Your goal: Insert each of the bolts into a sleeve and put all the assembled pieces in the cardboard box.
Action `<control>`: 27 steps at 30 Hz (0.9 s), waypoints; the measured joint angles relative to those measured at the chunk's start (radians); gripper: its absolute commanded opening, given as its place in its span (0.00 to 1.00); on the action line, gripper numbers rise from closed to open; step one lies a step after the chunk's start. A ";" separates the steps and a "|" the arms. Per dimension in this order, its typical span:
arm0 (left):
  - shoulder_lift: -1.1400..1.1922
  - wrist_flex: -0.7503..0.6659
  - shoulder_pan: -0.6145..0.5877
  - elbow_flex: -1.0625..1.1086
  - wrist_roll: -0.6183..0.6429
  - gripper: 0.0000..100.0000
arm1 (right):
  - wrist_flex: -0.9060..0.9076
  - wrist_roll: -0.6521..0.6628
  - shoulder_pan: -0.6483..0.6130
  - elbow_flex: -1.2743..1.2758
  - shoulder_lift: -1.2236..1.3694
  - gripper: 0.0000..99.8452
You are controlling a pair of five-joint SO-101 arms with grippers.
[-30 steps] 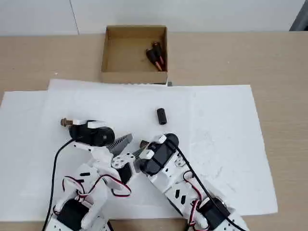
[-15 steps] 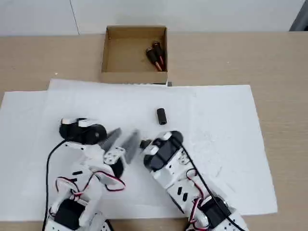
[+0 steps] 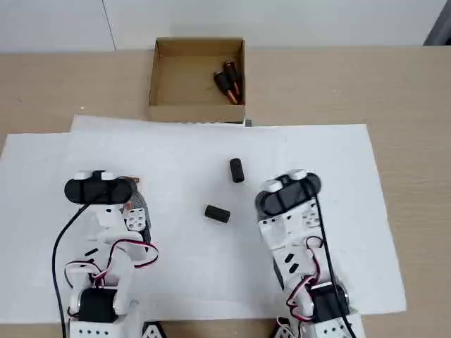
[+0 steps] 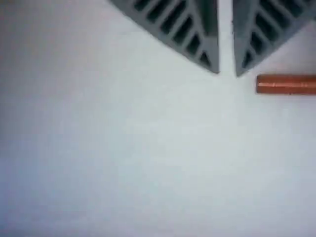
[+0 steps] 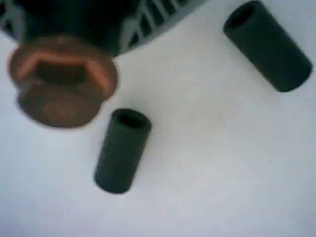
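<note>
Two bolts and two sleeves not yet paired; finished pieces already in the box.

The right end effector (image 5: 79, 24) appears clamped on an assembled piece (image 5: 61, 86), whose copper head faces the wrist camera. The left end effector (image 4: 226, 69) carries nothing; its fingers (image 4: 190, 24) stand a narrow slit apart, and a second bolt (image 4: 286, 84) lies on the white paper (image 3: 331, 183) just beside the tips. Between the arms lie two black sleeves, both unfilled and apart: one sleeve (image 3: 218, 213) nearer the arms, the other sleeve (image 3: 237, 170) toward the box. Beyond the paper, on the table (image 3: 409, 84), the cardboard box (image 3: 197, 113) holds what look like two assembled pieces (image 3: 228, 81) against its right wall. I judge about half done: two insertions and three drop-offs left. No writing is readable on anything here.
</note>
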 measured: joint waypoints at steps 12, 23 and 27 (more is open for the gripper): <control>0.002 0.000 -0.014 0.057 -0.002 0.01 | 0.000 0.000 0.051 0.000 0.002 0.00; 0.002 0.002 -0.014 0.075 -0.014 0.01 | 0.103 0.000 0.051 -0.210 0.094 0.00; 0.002 0.002 -0.014 0.075 -0.014 0.01 | 0.100 0.000 0.051 -0.350 0.276 0.00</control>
